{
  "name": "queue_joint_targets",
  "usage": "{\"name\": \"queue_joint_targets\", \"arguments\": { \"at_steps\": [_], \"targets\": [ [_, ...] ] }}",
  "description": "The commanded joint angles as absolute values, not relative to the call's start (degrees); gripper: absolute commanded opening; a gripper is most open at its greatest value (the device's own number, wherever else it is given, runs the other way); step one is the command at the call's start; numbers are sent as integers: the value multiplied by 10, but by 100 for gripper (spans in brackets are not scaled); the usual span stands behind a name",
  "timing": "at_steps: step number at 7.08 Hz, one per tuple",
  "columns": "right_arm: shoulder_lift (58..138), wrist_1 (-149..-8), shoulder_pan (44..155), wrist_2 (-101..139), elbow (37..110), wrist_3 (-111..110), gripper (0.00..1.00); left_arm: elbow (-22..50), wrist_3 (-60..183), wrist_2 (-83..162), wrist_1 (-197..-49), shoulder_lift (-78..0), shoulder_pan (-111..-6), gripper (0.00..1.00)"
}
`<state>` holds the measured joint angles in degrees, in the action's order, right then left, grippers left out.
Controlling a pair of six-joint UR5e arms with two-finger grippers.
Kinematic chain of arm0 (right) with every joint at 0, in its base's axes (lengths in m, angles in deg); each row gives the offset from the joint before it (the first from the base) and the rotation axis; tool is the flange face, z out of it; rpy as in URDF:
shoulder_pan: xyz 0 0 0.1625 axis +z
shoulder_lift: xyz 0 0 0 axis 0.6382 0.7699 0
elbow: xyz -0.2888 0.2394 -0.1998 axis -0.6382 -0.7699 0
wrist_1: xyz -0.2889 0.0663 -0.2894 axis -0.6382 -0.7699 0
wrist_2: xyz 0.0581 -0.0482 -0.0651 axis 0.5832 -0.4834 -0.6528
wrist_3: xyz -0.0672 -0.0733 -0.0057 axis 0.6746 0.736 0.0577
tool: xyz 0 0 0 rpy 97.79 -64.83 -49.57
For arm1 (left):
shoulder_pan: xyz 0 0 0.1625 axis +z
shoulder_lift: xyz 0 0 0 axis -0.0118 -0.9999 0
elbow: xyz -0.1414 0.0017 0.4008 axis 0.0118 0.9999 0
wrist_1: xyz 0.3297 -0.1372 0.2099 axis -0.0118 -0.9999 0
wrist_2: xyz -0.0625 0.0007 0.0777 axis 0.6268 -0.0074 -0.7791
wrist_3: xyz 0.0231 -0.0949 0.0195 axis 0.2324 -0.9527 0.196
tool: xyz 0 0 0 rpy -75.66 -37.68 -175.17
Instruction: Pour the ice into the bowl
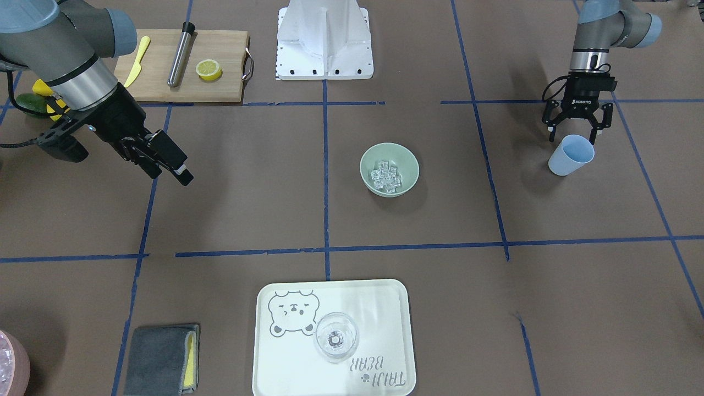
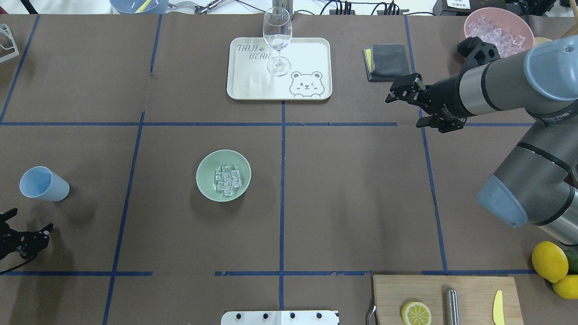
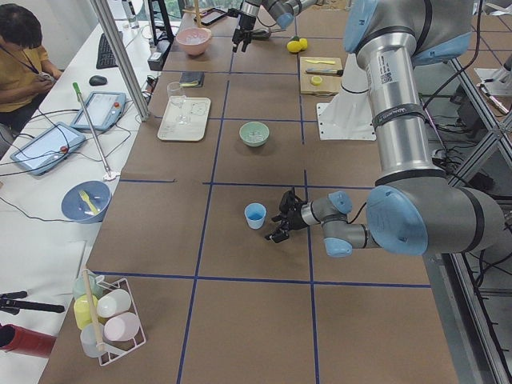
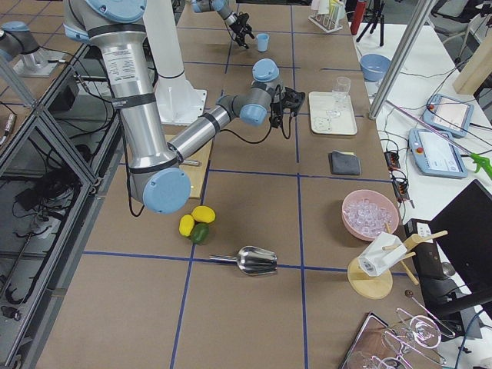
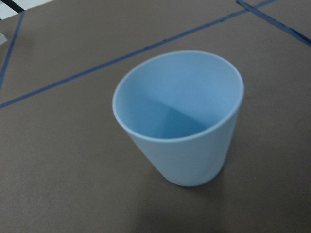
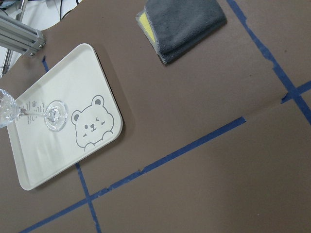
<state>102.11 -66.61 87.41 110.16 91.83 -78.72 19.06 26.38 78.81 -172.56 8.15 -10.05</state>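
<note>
The pale sage-green bowl (image 1: 406,159) (image 2: 207,168) stands near the table's middle and holds a cluster of clear ice cubes (image 1: 386,176) (image 2: 227,179). The blue cup (image 1: 571,155) (image 2: 44,183) (image 5: 180,116) stands upright and empty on the table. My left gripper (image 1: 575,132) (image 2: 30,221) is open and empty, just behind the cup on the robot's side, not touching it. My right gripper (image 1: 171,175) (image 2: 397,92) is open and empty, held above the table far from the bowl.
A white bear tray (image 2: 307,49) (image 6: 43,160) carries a clear wine glass (image 2: 277,40). A grey cloth (image 2: 388,61) and a pink container of ice (image 2: 498,28) lie beyond it. A cutting board (image 1: 220,82) holds a lemon half (image 1: 209,69), yellow knife and metal rod. Lemons (image 2: 549,261) lie nearby.
</note>
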Motion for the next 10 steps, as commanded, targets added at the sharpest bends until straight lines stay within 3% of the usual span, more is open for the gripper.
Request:
{"name": "queue_joint_targets", "arguments": {
  "at_steps": [1, 4, 7, 9, 10],
  "targets": [
    [961, -744, 838, 1096, 921, -795, 100, 211, 432, 944, -1726, 91, -199, 100],
    [887, -750, 755, 1064, 892, -850, 100, 198, 695, 1153, -1714, 82, -456, 100],
    [736, -743, 653, 927, 729, -900, 100, 192, 708, 1374, -1565, -8, -687, 100],
    [671, -739, 615, 887, 618, -900, 100, 193, 720, 1405, -1531, -38, -717, 100],
    [671, -739, 609, 884, 609, -900, 100, 193, 720, 1405, -1530, -44, -717, 100]
  ]
}}
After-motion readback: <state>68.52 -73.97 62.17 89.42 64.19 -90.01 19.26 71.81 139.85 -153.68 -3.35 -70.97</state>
